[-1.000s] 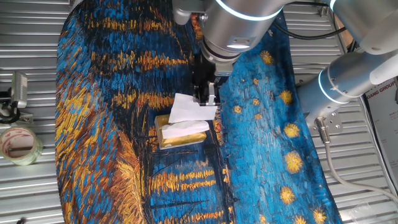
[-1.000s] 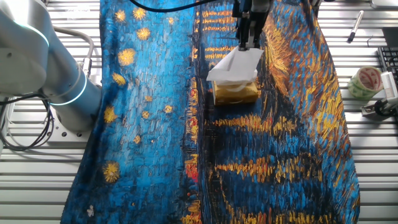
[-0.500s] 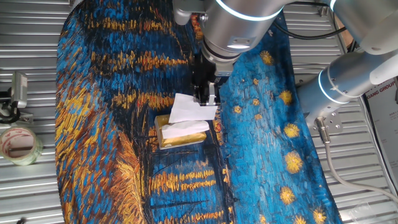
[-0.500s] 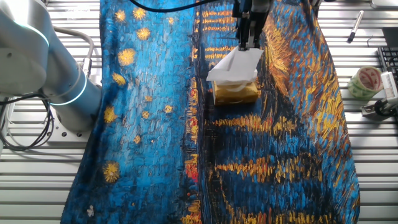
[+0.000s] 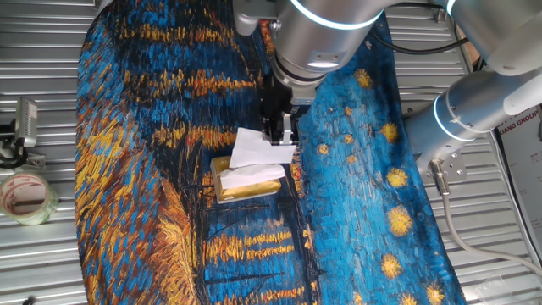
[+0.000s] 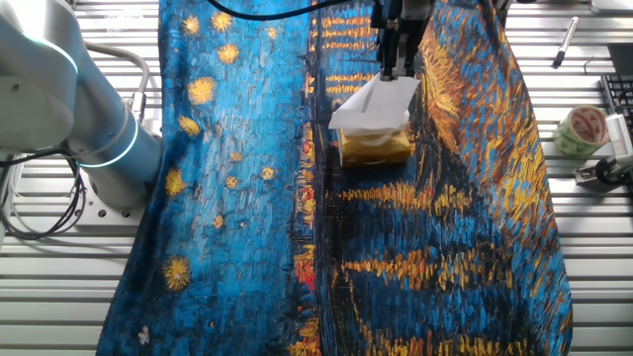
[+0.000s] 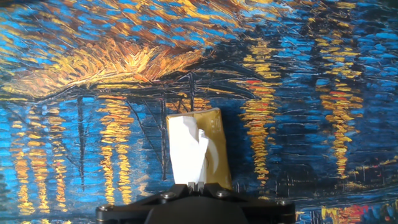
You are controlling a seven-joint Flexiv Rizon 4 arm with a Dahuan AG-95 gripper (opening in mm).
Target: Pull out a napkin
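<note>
A white napkin (image 5: pixel 252 149) hangs from my gripper (image 5: pixel 280 135), which is shut on its upper edge above the gold tissue box (image 5: pixel 246 188). A second tissue (image 5: pixel 254 175) sticks up from the box's slot. In the other fixed view the gripper (image 6: pixel 397 71) pinches the napkin (image 6: pixel 376 103) above the gold box (image 6: pixel 376 148). In the hand view the napkin (image 7: pixel 186 152) hangs down from the closed fingertips (image 7: pixel 194 185), in front of the box (image 7: pixel 214 146).
The table is covered by a blue and gold painted cloth (image 5: pixel 169 127). A tape roll (image 5: pixel 25 196) lies at the left on the metal surface; it also shows in the other fixed view (image 6: pixel 582 131) with a pen (image 6: pixel 565 42) nearby.
</note>
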